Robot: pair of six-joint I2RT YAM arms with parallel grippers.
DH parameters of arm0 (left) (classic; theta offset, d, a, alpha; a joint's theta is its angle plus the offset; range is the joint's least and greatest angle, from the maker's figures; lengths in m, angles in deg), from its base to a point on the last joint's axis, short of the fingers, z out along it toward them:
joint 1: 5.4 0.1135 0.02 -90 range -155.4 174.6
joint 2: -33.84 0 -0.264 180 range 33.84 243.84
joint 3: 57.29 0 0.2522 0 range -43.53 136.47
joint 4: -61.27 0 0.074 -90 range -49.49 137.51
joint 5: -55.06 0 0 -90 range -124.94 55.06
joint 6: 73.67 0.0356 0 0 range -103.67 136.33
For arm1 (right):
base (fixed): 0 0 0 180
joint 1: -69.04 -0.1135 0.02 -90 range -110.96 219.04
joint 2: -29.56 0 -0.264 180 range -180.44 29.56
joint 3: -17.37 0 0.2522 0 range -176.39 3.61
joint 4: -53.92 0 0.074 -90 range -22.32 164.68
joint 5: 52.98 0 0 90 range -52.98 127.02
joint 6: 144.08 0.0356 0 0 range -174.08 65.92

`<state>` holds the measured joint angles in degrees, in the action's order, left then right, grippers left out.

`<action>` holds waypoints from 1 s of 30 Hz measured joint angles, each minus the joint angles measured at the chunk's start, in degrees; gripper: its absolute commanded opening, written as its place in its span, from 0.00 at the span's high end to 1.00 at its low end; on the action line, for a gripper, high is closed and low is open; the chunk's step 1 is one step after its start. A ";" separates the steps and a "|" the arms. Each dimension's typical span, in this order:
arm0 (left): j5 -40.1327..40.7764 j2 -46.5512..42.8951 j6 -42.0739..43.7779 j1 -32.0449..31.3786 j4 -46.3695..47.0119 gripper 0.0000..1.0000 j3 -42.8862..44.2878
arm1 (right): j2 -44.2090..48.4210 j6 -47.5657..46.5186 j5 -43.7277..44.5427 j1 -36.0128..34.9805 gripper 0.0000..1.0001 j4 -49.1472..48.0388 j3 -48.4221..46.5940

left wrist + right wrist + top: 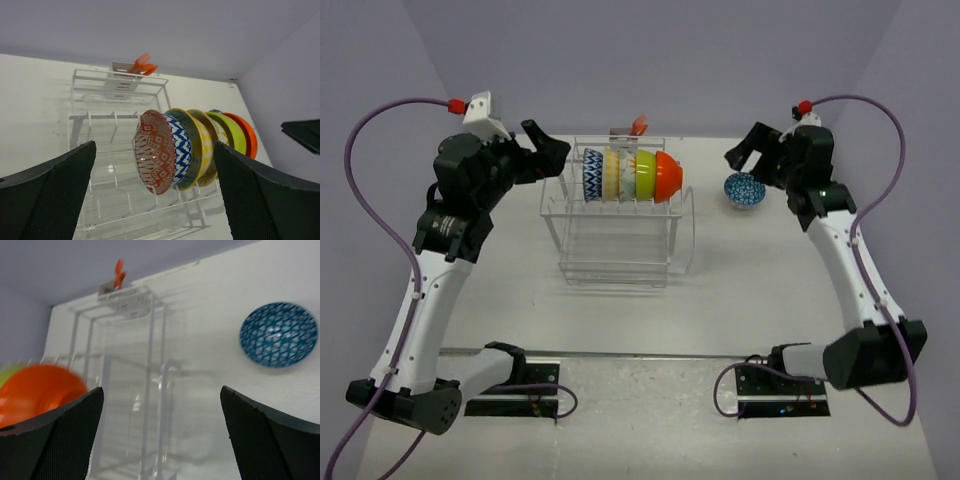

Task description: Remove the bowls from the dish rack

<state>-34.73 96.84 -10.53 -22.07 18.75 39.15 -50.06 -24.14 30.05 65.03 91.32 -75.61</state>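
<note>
From above, a row of bowls [632, 175] standing on edge on top of the rack [616, 262] in the middle of the tabletop [520, 300], with the orange bowl [668, 175] at the right end and one blue bowl [745, 189] sitting alone on the tabletop, right of the rack and near the right jaws. Only in the left wrist view, a red-zigzag bowl [155, 150] at the front of the row, seen between the wide, empty left jaws. Up close in the right wrist view, right jaws wide and empty, blue bowl lying apart from them with its net pattern clear, rack blurry, orange bowl at the left edge.
</note>
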 measured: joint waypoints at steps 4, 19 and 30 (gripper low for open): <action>-19.63 1.05 -4.66 10.58 9.07 0.03 -7.30 | 17.22 -0.57 -4.00 -6.56 0.01 -1.05 12.00; -49.92 8.68 -16.92 15.04 30.12 0.32 -15.96 | 52.35 -2.71 -13.84 -6.86 0.01 8.85 23.85; -50.21 11.58 -17.31 14.03 31.21 0.40 -15.96 | 54.58 -3.63 -16.17 -6.86 0.01 13.07 23.23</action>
<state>-84.93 108.43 -27.84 -8.04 49.97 23.19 4.52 -27.77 13.88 58.16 104.39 -52.38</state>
